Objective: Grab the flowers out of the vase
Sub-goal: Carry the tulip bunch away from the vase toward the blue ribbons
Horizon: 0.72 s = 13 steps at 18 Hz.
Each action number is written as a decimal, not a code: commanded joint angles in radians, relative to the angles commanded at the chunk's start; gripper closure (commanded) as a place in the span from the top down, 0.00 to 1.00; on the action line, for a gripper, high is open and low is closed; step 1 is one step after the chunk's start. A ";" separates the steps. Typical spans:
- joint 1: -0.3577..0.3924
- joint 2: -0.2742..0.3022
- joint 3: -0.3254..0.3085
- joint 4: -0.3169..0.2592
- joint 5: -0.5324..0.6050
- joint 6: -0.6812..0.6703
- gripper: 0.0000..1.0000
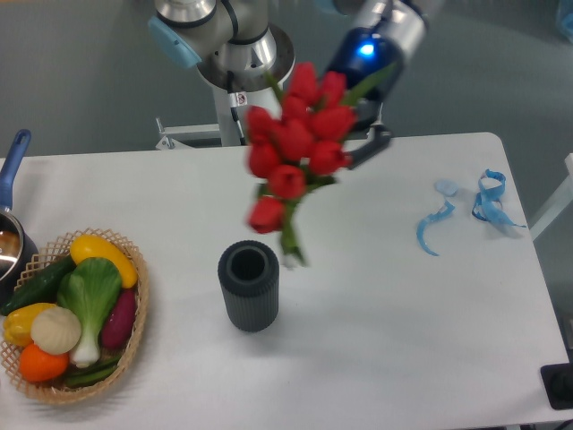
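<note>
flowers point(297, 148) in claw point(363, 134) above vase point(249, 285)

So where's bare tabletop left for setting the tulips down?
Widest bare patch: right of the vase, below the blue ribbon scraps. A narrower strip lies between vase and vegetable basket. The left edge is crowded by basket and pot.

robot lab (arm point(224, 36) at white table point(403, 313))

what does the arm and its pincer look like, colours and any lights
The arm is silver-grey metal with light blue joint caps, on a grey round base. Its wrist section is dark with a glowing blue light. The pincer is black, mostly hidden behind red blooms.
</note>
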 joint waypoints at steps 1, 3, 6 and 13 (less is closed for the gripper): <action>0.026 -0.005 0.015 0.002 0.000 0.008 0.35; 0.035 -0.025 0.037 0.000 0.000 0.009 0.35; 0.049 -0.035 0.040 0.000 -0.002 0.009 0.35; 0.071 -0.035 0.022 0.003 -0.002 0.012 0.35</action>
